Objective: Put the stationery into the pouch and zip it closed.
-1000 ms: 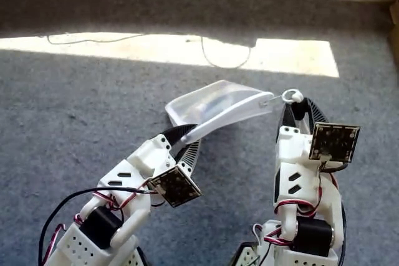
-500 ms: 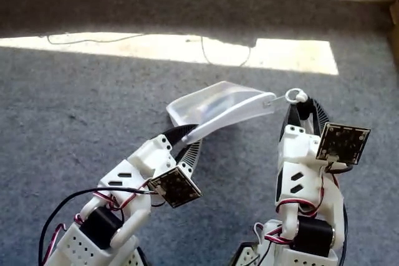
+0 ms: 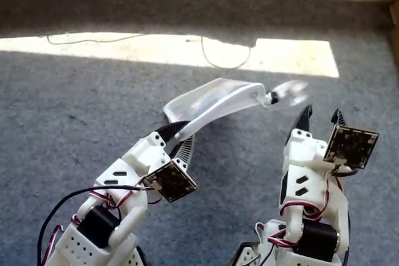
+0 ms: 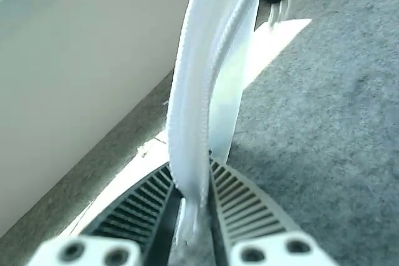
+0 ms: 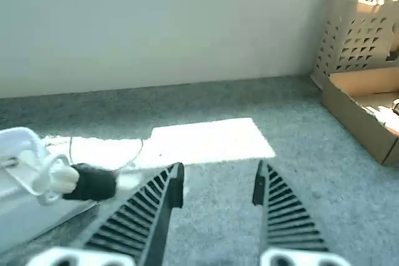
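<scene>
High view: we see the left gripper (image 3: 179, 136) clenched on one end of the pouch (image 3: 212, 99), which slants up over the grey carpet (image 3: 75, 129). Our right gripper (image 3: 319, 116) stands open and empty, near the zipper pull (image 3: 288, 91) but apart from it.

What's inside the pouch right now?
The pouch, clamped in the left gripper, is cloudy plastic with a white zipper; its wall blurs whatever lies inside, so contents cannot be told.
</scene>
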Controlling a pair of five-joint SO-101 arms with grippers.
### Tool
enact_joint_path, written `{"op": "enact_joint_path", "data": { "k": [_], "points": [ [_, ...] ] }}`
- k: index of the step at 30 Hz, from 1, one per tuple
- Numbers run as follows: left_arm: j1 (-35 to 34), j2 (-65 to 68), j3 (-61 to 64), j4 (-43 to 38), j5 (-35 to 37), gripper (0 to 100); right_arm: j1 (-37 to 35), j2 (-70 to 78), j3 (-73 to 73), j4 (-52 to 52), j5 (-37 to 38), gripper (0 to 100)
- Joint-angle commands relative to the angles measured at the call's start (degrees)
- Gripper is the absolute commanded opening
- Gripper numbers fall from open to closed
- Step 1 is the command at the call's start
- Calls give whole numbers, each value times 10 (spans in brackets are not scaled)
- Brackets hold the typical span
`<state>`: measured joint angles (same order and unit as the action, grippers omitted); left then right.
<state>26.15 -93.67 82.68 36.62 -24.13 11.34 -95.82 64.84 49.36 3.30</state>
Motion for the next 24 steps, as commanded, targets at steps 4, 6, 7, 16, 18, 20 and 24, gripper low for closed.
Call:
{"op": "enact_joint_path", "data": {
  "k": [4,6,7,16,18,20,24],
  "points": [
    [-18,-7,-16,1,5,6,-4,-87,-112,69,1,170],
    [-18,-7,-19,2,6,6,-4,-98,-131,91,16,170],
    [-19,-7,-19,2,6,6,-4,-95,-141,102,27,170],
    [-40,-2,-62,73,27,6,-4,-91,-160,183,48,166],
    [-39,-1,-80,105,32,6,-4,-91,-159,203,48,166],
    [-36,-4,-89,129,32,6,-7,-91,-159,225,48,166],
    [-36,-7,-90,150,32,6,-59,-91,-159,295,48,164]
  ]
}}
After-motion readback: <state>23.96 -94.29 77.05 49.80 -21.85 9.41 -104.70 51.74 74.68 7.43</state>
